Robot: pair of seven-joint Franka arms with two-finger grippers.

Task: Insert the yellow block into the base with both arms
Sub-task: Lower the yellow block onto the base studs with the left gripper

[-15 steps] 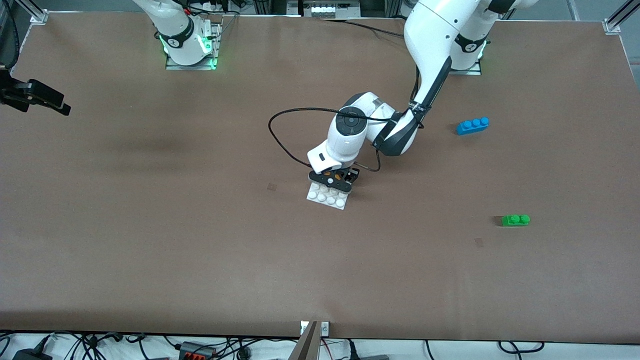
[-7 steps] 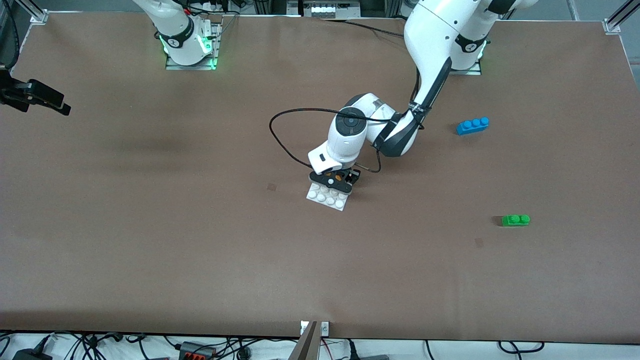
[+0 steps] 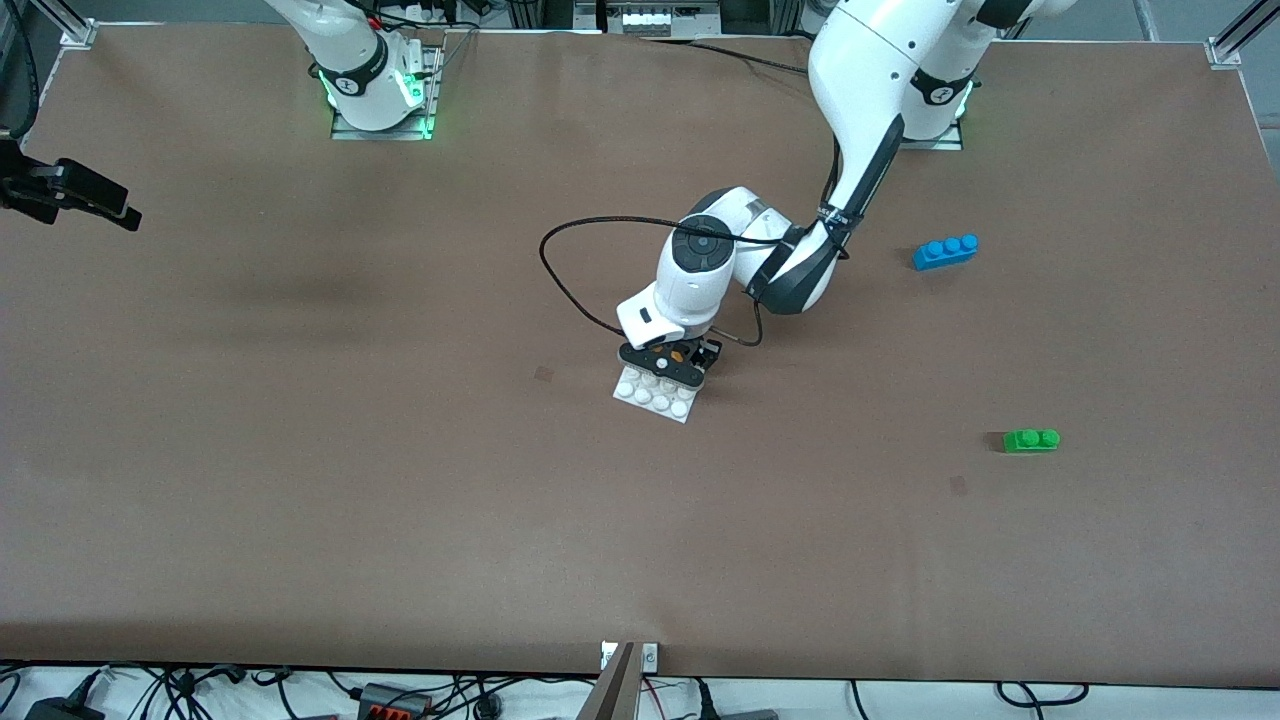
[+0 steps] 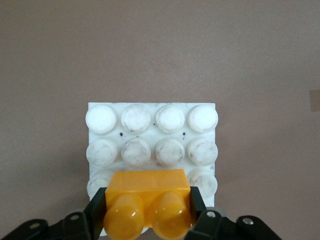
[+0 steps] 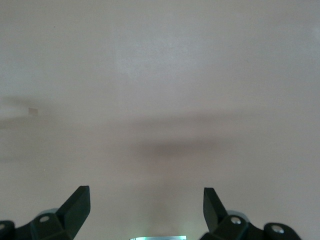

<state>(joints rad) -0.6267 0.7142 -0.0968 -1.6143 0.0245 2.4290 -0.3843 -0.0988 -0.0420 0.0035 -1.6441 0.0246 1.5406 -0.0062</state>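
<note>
No readable brand, label or writing in any view.

Left gripper [image 4: 148, 220]: clamped on the yellow block [image 4: 148, 202], low over the base [image 4: 152, 142] at the row of studs farthest from the front camera. Contact between block and studs: cannot tell. In the front view, left gripper [image 3: 668, 362] hiding most of the block; base [image 3: 655, 397] near table centre.

Right gripper [image 5: 146, 207]: fingers spread wide, holding nothing, waiting above bare table [image 5: 160, 75] at the right arm's end.

Front view only: blue brick [image 3: 945, 250] and green brick [image 3: 1031, 440], both toward the left arm's end, green nearer the front camera.

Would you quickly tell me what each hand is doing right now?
Left hand: closed on the yellow block, over the base.
Right hand: open, holding nothing.
</note>
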